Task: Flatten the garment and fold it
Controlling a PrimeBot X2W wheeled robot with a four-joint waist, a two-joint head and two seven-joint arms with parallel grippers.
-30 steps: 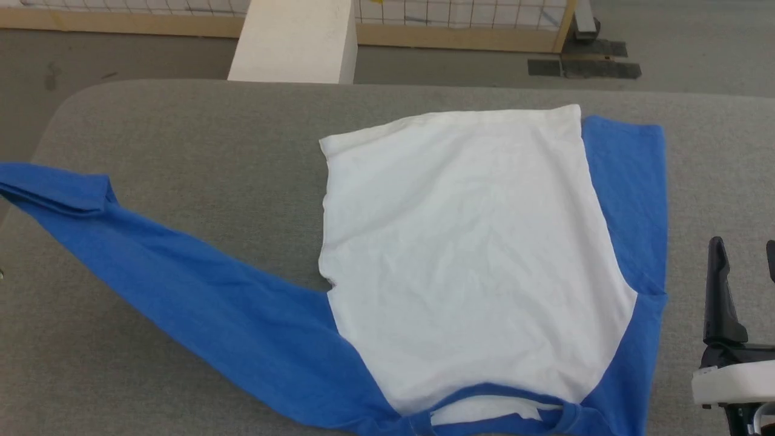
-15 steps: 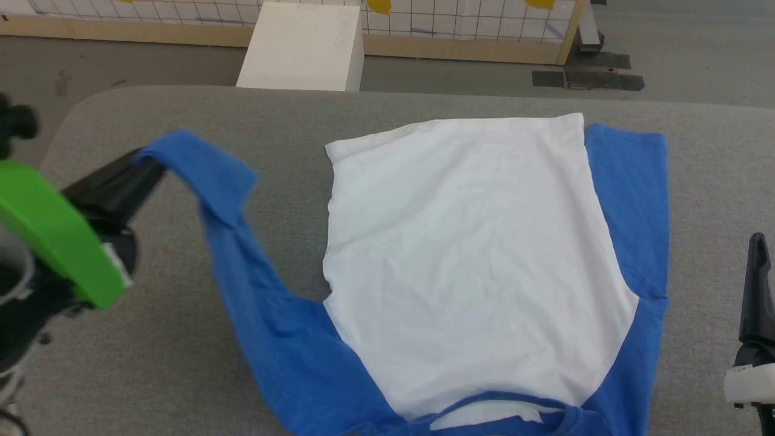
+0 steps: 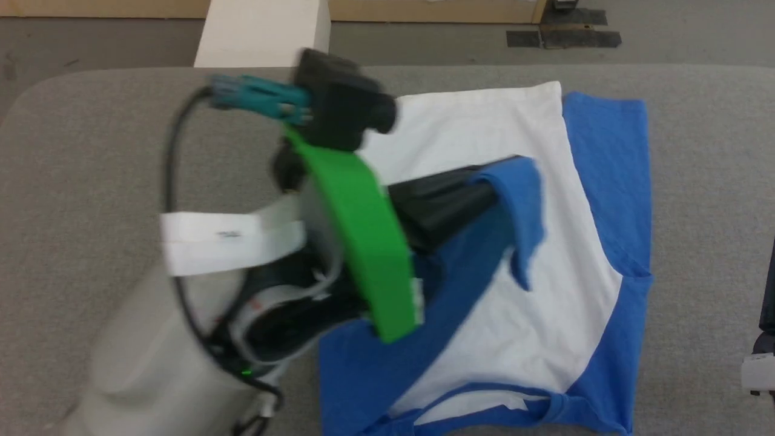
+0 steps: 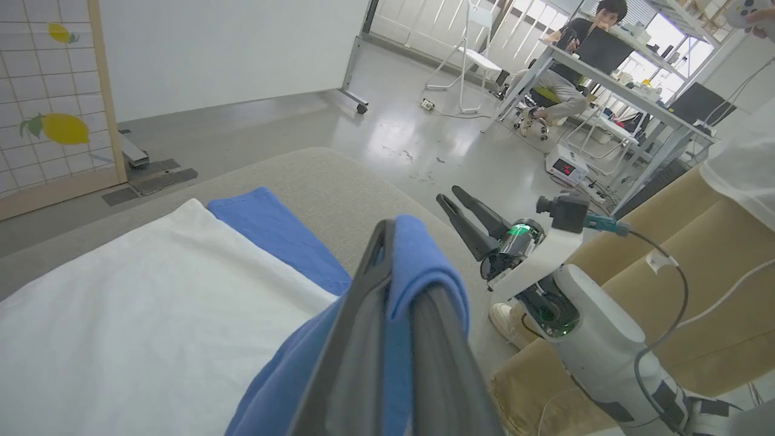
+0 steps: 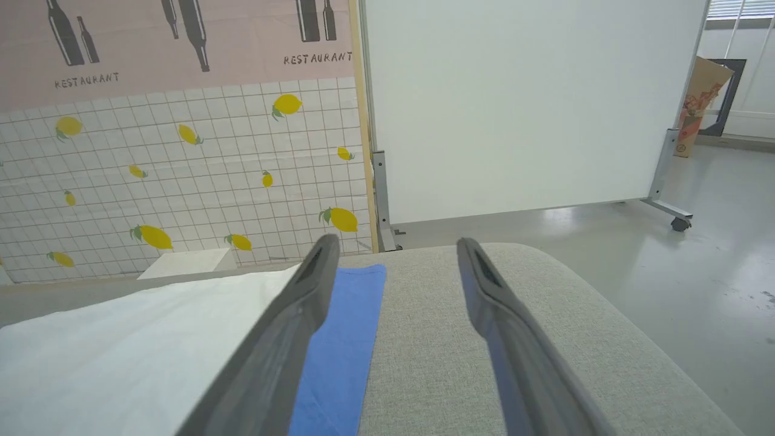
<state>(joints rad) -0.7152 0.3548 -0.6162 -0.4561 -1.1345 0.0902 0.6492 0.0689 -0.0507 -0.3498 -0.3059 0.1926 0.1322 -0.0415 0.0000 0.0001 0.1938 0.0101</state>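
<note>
Left arm (image 3: 181, 339) stretched across desk (image 3: 91, 151), over jersey shirt (image 3: 545, 303) white body; left pincer (image 3: 496, 181) clenched on blue sleeve (image 3: 524, 206). Right pincer (image 5: 393, 248) released, above desk.

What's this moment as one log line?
garment: on grey table | left gripper: shut on its sleeve | right gripper: open, empty

The table (image 3: 91, 151) is grey and looks soft, with round corners. The garment (image 3: 460, 127) lies on it, over toward 3 o'clock. Its white part lies flat. One blue sleeve (image 3: 611, 169) lies flat along the 3 o'clock side. The neck is at 6 o'clock. The other sleeve looks lifted, but it is blurry.
</note>
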